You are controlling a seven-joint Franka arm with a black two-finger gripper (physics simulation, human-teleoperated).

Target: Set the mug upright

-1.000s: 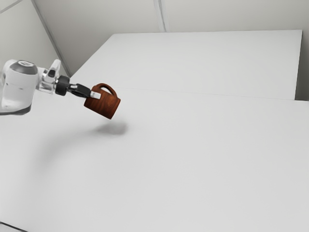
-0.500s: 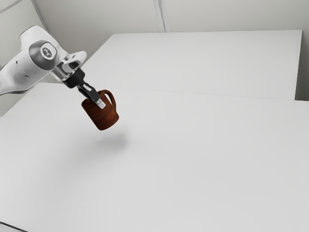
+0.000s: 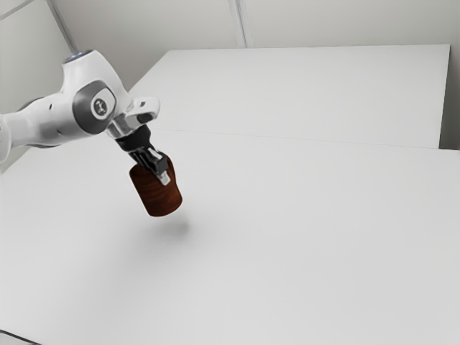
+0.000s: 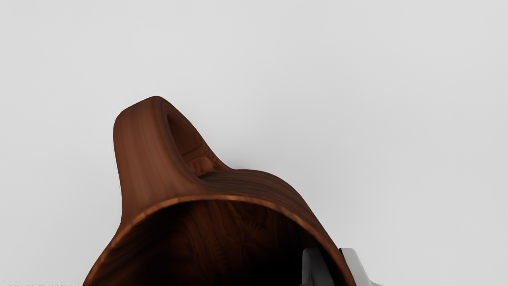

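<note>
Item one, our gripper (image 3: 165, 178): black, two-fingered, pointing down and toward the exterior view's right, clenched on the wall of the mug (image 3: 156, 199). In our wrist view we find one of the fingers (image 4: 355, 264) against the outside of that wall and the other within the mouth, the wall pinched between them.

Item two, our arm (image 3: 54, 121): white with grey joint covers, entering from the exterior view's left and bending down at the wrist to the mug.

Item three, the mug: reddish-brown, wood-grained, held by us above the table (image 3: 302, 251). Tilted, not upright; mouth uppermost and leaning toward the exterior view's left, base lower and toward its right. In the wrist view we look past the rim (image 4: 226, 197) into a dark interior; the handle (image 4: 145, 155), a closed loop, stands out from the outer wall, apart from our fingers.

Item four, a shadow (image 3: 175, 231): soft, grey, on the table below the mug.

Item five, the table: white and broad. Beyond it we list a second white surface (image 3: 309, 93) and a pale wall (image 3: 345, 21).

Item six, a thin dark line (image 3: 19, 338), near corner, exterior view's left.
</note>
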